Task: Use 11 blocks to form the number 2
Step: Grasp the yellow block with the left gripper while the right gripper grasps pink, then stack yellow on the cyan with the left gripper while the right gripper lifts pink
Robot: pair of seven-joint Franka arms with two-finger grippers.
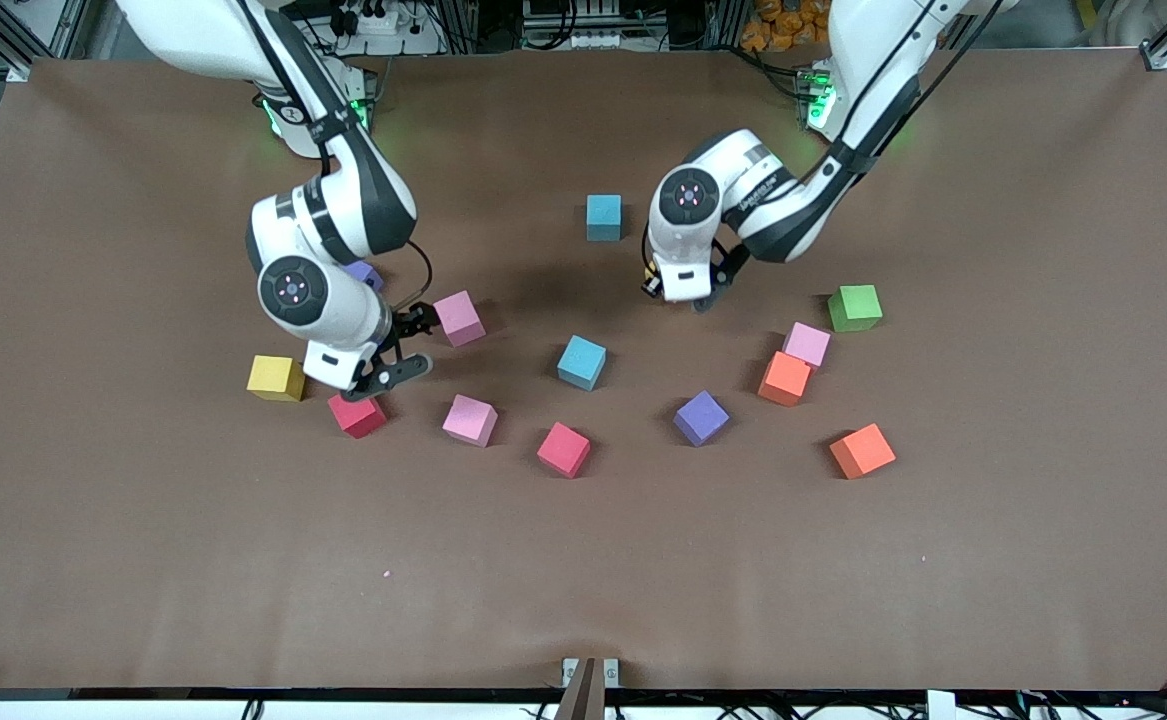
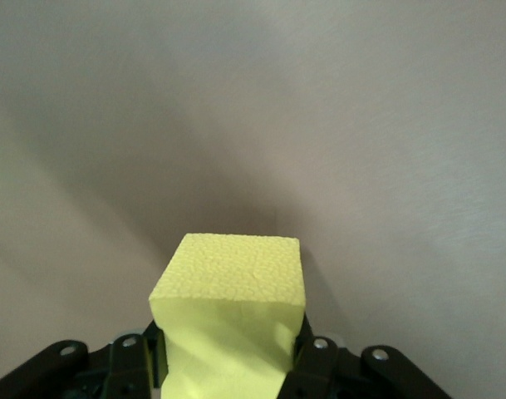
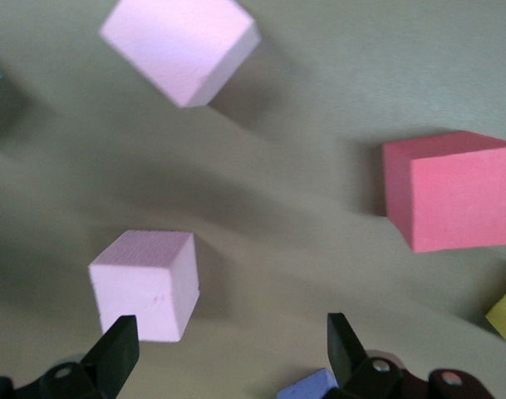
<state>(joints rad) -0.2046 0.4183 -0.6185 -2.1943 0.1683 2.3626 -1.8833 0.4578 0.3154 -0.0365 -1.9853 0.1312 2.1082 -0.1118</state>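
1. Toward the right arm's end, mid-frame: yellow cube (image 1: 276,378) and a red cube (image 1: 357,414) sit loose on the surface (image 1: 583,580), near each other but apart.
2. Right gripper (image 1: 408,345) hangs well above the gap between that red cube and a pink cube (image 1: 459,318). Its fingers (image 3: 115,353) are spread wide with nothing between them. A purple cube (image 1: 366,274) peeks out from under this arm.
3. Centre of the frame: second pink cube (image 1: 470,419), second red cube (image 1: 563,449), cyan cube (image 1: 582,362), another cyan cube (image 1: 603,217) higher up, second purple cube (image 1: 700,417). All stand apart, at odd angles.
4. Left gripper (image 1: 695,300) is down close to the surface just above frame centre, fingers clamped on a pale yellow-green cube (image 2: 236,307).
5. Toward the left arm's end: orange cube (image 1: 784,378) just beside the third pink cube (image 1: 807,344), second orange cube (image 1: 861,450), green cube (image 1: 854,307).
6. Progress, as judged: no row or column laid and no part of the number 2 exists. One cube is in hand, and every placement remains.
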